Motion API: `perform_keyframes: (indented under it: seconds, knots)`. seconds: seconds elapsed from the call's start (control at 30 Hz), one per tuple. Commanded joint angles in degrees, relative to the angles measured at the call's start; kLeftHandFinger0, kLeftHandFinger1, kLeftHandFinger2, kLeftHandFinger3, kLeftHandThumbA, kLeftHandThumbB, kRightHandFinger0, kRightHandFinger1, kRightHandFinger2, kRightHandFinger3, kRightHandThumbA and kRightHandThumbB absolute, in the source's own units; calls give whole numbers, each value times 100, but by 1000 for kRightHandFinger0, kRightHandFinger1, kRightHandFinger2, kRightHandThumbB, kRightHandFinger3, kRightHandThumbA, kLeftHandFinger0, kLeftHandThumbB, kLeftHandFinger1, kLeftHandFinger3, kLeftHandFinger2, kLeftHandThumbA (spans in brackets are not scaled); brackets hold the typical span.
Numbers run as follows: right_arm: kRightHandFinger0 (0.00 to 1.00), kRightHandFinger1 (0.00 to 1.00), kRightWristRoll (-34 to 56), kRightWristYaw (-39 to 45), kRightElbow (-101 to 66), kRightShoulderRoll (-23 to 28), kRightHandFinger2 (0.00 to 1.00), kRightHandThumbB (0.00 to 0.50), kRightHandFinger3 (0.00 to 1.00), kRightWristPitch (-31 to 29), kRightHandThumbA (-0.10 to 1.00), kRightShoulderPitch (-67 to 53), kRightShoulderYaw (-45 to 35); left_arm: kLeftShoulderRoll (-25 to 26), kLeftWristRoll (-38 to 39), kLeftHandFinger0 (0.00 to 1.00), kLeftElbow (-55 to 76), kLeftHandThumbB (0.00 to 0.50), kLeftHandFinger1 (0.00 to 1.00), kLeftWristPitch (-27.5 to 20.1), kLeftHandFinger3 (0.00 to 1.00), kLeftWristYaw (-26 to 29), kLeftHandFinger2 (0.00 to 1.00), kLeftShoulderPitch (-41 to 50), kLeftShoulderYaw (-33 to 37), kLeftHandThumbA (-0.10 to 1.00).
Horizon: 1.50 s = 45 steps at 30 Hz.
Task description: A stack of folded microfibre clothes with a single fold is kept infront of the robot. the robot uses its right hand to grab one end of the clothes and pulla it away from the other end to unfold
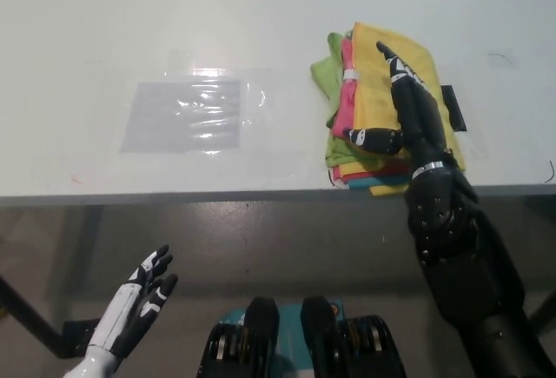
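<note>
Where the table (261, 13) runs pale across the upper half, stack of folded cloths (365, 126) at about 2 o'clock, near the front edge, yellow on top with green, pink, orange and teal edges showing. Right hand (408, 113) lying on top of the stack, fingers spread and pointing toward 11 o'clock, clamped on nothing. Clear plastic sheet (187, 116) at 10 o'clock. Left hand (139, 304) idle at 7 o'clock below the table edge, fingers apart.
</note>
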<state>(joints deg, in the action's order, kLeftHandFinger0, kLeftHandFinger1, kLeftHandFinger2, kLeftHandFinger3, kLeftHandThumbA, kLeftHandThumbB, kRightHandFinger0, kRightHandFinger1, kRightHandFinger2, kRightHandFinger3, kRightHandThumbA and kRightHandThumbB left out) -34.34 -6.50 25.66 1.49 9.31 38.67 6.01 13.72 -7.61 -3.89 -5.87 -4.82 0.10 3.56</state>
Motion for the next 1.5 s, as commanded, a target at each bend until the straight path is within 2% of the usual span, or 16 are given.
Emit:
perform_keyframes:
  seconds: [0.0, 0.2, 0.27, 0.3, 0.37, 0.4, 0.43, 0.5, 0.57, 0.63, 0.7, 1.03, 1.17, 1.2, 1.3, 1.47]
  knots:
    - [1000, 1000, 523, -98, 208, 0, 1000, 272, 1000, 81, 978, 343, -276, 116, -92, 1000, 132, 323, 1000, 13, 1000, -73, 1000, -154, 0, 907]
    - [1000, 1000, 927, -184, 876, 99, 1000, 283, 1000, -113, 967, 457, -595, 104, -38, 1000, 17, 320, 1000, -100, 1000, -93, 1000, -212, -15, 879]
    - [833, 912, 874, -222, 936, 142, 1000, 278, 1000, -24, 982, 461, -590, 104, -48, 1000, 50, 320, 1000, -35, 1000, -107, 1000, -209, -14, 880]
    - [310, 319, 865, -272, 878, 151, 453, 181, 652, 61, 816, 448, -603, 106, -51, 1000, 61, 310, 1000, -32, 1000, -113, 1000, -206, -13, 877]
    - [5, 8, 905, -414, 786, 117, 117, 119, 337, 199, 618, 466, -699, 100, -80, 1000, 50, 305, 1000, -58, 1000, -102, 1000, -237, -12, 876]
    - [1, 2, 919, -556, 749, 82, 39, 84, 315, 145, 566, 475, -746, 107, -82, 1000, 56, 310, 1000, -31, 1000, -103, 1000, -254, -28, 883]
    - [0, 0, 1018, -647, 716, 45, 3, 43, 150, 17, 529, 461, -833, 109, -86, 1000, 71, 311, 1000, -6, 1000, -112, 1000, -253, -32, 886]
    - [0, 0, 1109, -724, 702, 19, 128, 18, 86, -98, 528, 462, -902, 114, -87, 1000, 72, 311, 1000, 13, 1000, -124, 1000, -267, -40, 888]
    - [0, 102, 1252, -766, 609, 1, 388, 0, 179, -224, 518, 431, -1003, 119, -95, 1000, 37, 309, 1000, -3, 1000, -126, 1000, -292, -38, 890]
    - [54, 350, 1310, -816, 536, 16, 703, 0, 457, -349, 589, 383, -1049, 118, -95, 1000, 17, 303, 1000, 7, 1000, -126, 1000, -301, -41, 881]
    - [135, 468, 1345, -865, 556, 33, 786, 0, 593, -452, 608, 373, -1057, 127, -84, 1000, 22, 305, 1000, 18, 1000, -142, 1000, -311, -46, 876]
    - [263, 577, 1741, -1006, 531, 47, 810, 2, 572, -728, 587, 376, -1229, 150, -161, 1000, 27, 306, 1000, 114, 1000, -166, 1000, -407, -19, 888]
    - [50, 273, 2426, -1130, 561, -93, 495, 0, 380, -1384, 404, 332, -1713, 159, -161, 1000, 64, 302, 1000, 169, 1000, -180, 1000, -405, -18, 888]
    - [9, 211, 2656, -1160, 583, -145, 435, 0, 338, -1463, 439, 337, -1902, 149, -160, 1000, 60, 302, 1000, 169, 1000, -179, 1000, -401, -13, 887]
    - [0, 193, 3460, -1272, 803, -263, 558, 0, 482, -1595, 605, 459, -2701, 156, -160, 1000, 40, 297, 1000, 135, 1000, -174, 1000, -403, -14, 883]
    - [0, 255, 4519, -1269, 1622, -96, 652, 0, 698, -2222, 612, 682, -3864, 191, -184, 1000, 13, 300, 1000, 90, 1000, -159, 1000, -396, -25, 895]
